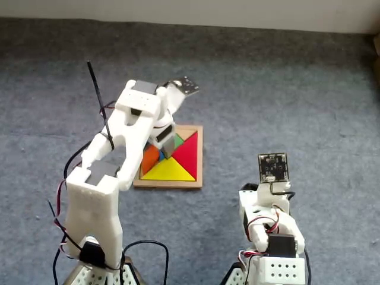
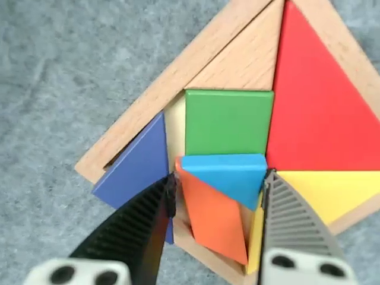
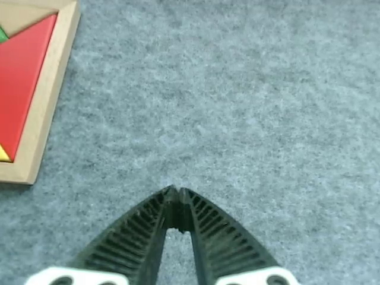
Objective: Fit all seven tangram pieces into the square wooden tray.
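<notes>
Over the wooden tray [image 1: 199, 155], the left gripper [image 2: 218, 181] hangs low with its two fingers set against opposite sides of a light blue triangle [image 2: 228, 172]. It appears to have that piece clamped rather than merely bracketed, since both tips touch its edges. The triangle sits higher than its neighbours, overlapping an orange piece [image 2: 214, 225] and butting against a green square [image 2: 228, 122], so it is probably being held up to be turned or carried to a proper slot.

A red triangle [image 2: 320, 101] and a yellow triangle [image 2: 335, 193] lie flat and flush along the tray's sides. They are the largest pieces, and their seating leaves the awkward small spaces for the rest. A dark blue piece [image 2: 133, 166] rests tilted over the rim, half in and half out, so it is not yet seated. Beside the green square and the red triangle a wedge of bare wood shows, which looks like a triangular piece already seated there.

The right gripper [image 3: 178, 196] is pinched closed on nothing, parked above the grey carpet [image 3: 267, 89] well apart from the tray. That keeps it out of the working arm's way.
</notes>
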Action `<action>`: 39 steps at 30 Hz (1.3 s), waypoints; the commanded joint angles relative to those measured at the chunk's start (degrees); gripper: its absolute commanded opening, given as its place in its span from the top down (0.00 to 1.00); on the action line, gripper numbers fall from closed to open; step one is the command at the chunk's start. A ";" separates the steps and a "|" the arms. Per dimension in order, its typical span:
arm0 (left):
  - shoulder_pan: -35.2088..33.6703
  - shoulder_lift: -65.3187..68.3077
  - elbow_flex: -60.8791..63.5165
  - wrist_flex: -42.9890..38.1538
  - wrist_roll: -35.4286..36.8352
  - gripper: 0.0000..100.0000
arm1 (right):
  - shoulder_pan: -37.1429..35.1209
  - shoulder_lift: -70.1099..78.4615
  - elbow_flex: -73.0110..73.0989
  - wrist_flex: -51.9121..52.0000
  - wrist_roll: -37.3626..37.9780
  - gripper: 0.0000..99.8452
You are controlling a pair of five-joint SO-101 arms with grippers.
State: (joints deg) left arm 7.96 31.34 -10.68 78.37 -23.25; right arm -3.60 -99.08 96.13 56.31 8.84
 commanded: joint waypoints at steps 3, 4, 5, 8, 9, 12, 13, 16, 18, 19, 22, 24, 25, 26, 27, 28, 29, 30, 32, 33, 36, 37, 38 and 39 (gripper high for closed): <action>-1.71 -2.33 -0.13 -1.58 3.34 0.77 | 0.66 -0.84 8.40 -0.13 -0.35 0.99; -1.54 -2.33 -0.84 -1.58 5.27 0.76 | 0.66 -0.84 8.40 -0.13 -0.35 0.99; -1.10 -2.33 -1.89 -1.49 6.77 0.76 | 0.66 -0.84 8.40 -0.13 -0.35 0.99; -0.13 -2.33 -4.35 -0.26 7.74 0.77 | 0.66 -0.84 8.40 -0.13 -0.35 0.99; 0.22 -2.33 -5.49 0.70 7.74 0.77 | 0.66 -0.84 8.40 -0.13 -0.35 0.99; 1.27 -2.33 -8.84 4.22 7.74 0.77 | 0.66 -0.84 8.40 -0.13 -0.35 0.99; 1.45 -2.33 -9.98 5.19 7.74 0.77 | 0.66 -0.84 8.40 -0.13 -0.35 0.99; 1.45 -2.33 -12.79 7.03 7.74 0.77 | 0.66 -0.84 8.40 -0.13 -0.35 0.99; 1.36 -2.33 -14.11 7.47 7.74 0.77 | 0.66 -0.84 8.40 -0.13 -0.35 0.99; 1.27 -2.33 -14.46 7.47 7.74 0.77 | 0.66 -0.84 8.40 -0.13 -0.35 0.99; 0.92 -2.33 -14.81 7.03 7.74 0.77 | 0.66 -0.84 8.40 -0.13 -0.35 0.99; 0.40 -2.07 -14.81 6.95 7.65 0.77 | 0.66 -0.84 8.40 -0.13 -0.35 0.99; 0.22 -1.89 -14.81 6.95 7.56 0.77 | 0.66 -0.84 8.40 -0.13 -0.35 0.99; 0.13 -1.80 -14.73 6.95 7.47 0.77 | 0.66 -0.84 8.40 -0.13 -0.35 0.99; 0.04 -1.80 -14.46 6.86 7.38 0.77 | 0.66 -0.84 8.40 -0.13 -0.35 0.99; 0.04 -1.71 -14.20 6.51 7.38 0.77 | 0.66 -0.84 8.40 -0.13 -0.35 0.99; 0.04 -1.71 -13.58 6.15 7.38 0.77 | 0.66 -0.84 8.40 -0.13 -0.35 0.99; 0.04 -1.71 -12.62 5.98 7.38 0.77 | 0.66 -0.84 8.40 -0.13 -0.35 0.99; 0.13 -1.71 -10.42 4.31 7.38 0.77 | 0.66 -0.84 8.40 -0.13 -0.35 0.99; 0.13 -1.71 -9.19 3.43 7.38 0.77 | 0.66 -0.84 8.40 -0.13 -0.35 0.99; 0.22 -1.71 -5.05 0.26 7.30 0.77 | 0.75 -0.84 8.40 -0.13 -0.35 0.99; 0.22 -1.71 -3.82 -0.70 7.30 0.77 | 0.75 -0.84 8.40 -0.13 -0.35 0.99; 0.22 -1.71 -2.86 -1.32 7.30 0.77 | 0.75 -0.84 8.40 -0.13 -0.35 0.99; 0.13 -1.80 -2.07 -1.67 7.30 0.77 | 0.75 -0.84 8.40 -0.13 -0.35 0.99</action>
State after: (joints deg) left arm 8.22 31.43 -15.16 79.34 -16.13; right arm -3.60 -99.08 96.13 56.31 8.84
